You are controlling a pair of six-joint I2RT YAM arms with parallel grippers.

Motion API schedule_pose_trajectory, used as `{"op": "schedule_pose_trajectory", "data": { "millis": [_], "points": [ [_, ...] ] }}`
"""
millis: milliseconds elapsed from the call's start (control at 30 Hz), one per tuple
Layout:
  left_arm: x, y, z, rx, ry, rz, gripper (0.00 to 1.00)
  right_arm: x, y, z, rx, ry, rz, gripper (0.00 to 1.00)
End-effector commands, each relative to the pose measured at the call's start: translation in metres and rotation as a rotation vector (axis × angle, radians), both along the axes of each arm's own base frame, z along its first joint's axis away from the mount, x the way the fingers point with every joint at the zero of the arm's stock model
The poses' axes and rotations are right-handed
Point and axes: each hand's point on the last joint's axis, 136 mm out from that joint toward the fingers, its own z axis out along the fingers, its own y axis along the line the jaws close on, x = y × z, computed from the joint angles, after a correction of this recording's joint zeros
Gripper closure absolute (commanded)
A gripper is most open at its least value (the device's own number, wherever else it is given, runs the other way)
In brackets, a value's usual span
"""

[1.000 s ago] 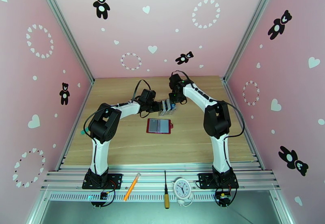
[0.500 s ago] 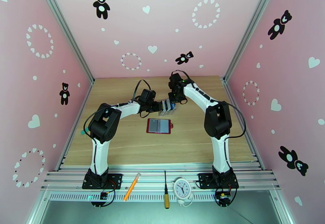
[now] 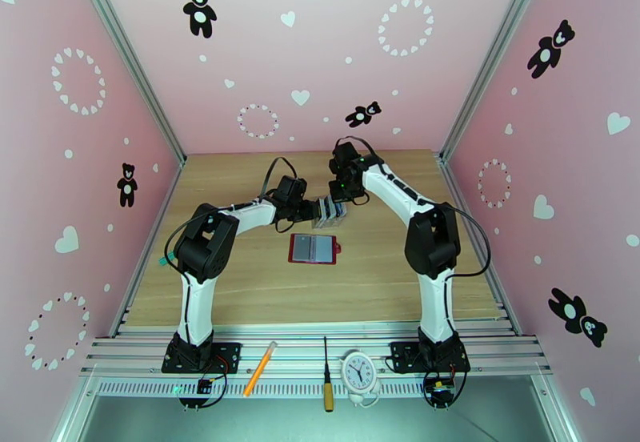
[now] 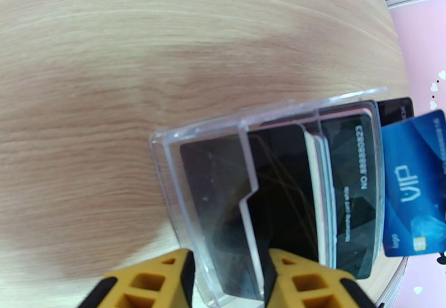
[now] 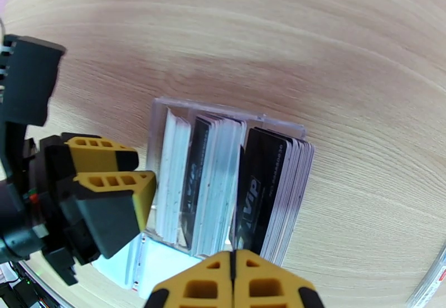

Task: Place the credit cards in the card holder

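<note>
The card holder (image 3: 314, 249) lies open on the table, dark red with grey pockets, just in front of both grippers. My left gripper (image 3: 316, 211) (image 4: 228, 264) is shut on the wall of a clear slotted stand (image 3: 328, 210) (image 4: 212, 192). Several credit cards (image 5: 214, 181) stand in it, dark and pale. A blue credit card (image 4: 412, 186) marked VIP sticks up out of the stand. My right gripper (image 3: 342, 195) (image 5: 233, 270) hangs directly over the cards, its yellow fingers pressed together on the raised blue card's edge.
An orange pen (image 3: 260, 369), a screwdriver (image 3: 326, 375) and a small white clock (image 3: 358, 371) lie on the metal rail at the near edge. Pink walls close in the table on three sides. Bare wood (image 3: 240, 291) stretches in front of the wallet.
My right gripper has closed its fingers over the cards and shifted slightly left. The left gripper and the stand have stayed in place.
</note>
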Motion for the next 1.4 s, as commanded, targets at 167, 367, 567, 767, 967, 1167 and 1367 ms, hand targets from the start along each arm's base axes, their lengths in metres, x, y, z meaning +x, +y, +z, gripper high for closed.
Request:
{"op": "schedule_pose_trajectory", "data": {
  "millis": [167, 367, 567, 767, 967, 1167, 1367],
  "points": [
    [-0.012, 0.016, -0.018, 0.043, 0.078, 0.019, 0.60, -0.015, 0.010, 0.037, 0.083, -0.051, 0.001, 1.00],
    [-0.012, 0.015, -0.018, 0.044, 0.079, 0.016, 0.60, -0.019, 0.016, 0.029, 0.084, -0.037, 0.014, 1.00],
    [-0.012, 0.015, -0.018, 0.046, 0.078, 0.016, 0.60, -0.020, 0.008, 0.014, 0.025, -0.027, 0.016, 1.00],
    [-0.013, 0.015, -0.019, 0.047, 0.079, 0.015, 0.60, -0.026, 0.001, 0.012, -0.001, -0.039, 0.021, 1.00],
    [-0.013, 0.015, -0.020, 0.045, 0.081, 0.014, 0.61, -0.031, -0.001, 0.007, 0.001, -0.053, 0.017, 1.00],
    [-0.013, 0.015, -0.019, 0.044, 0.082, 0.014, 0.61, -0.036, 0.006, 0.010, 0.056, -0.051, 0.020, 1.00],
    [-0.013, 0.015, -0.019, 0.044, 0.080, 0.012, 0.61, -0.041, 0.016, 0.003, 0.089, -0.021, 0.033, 1.00]
  ]
}}
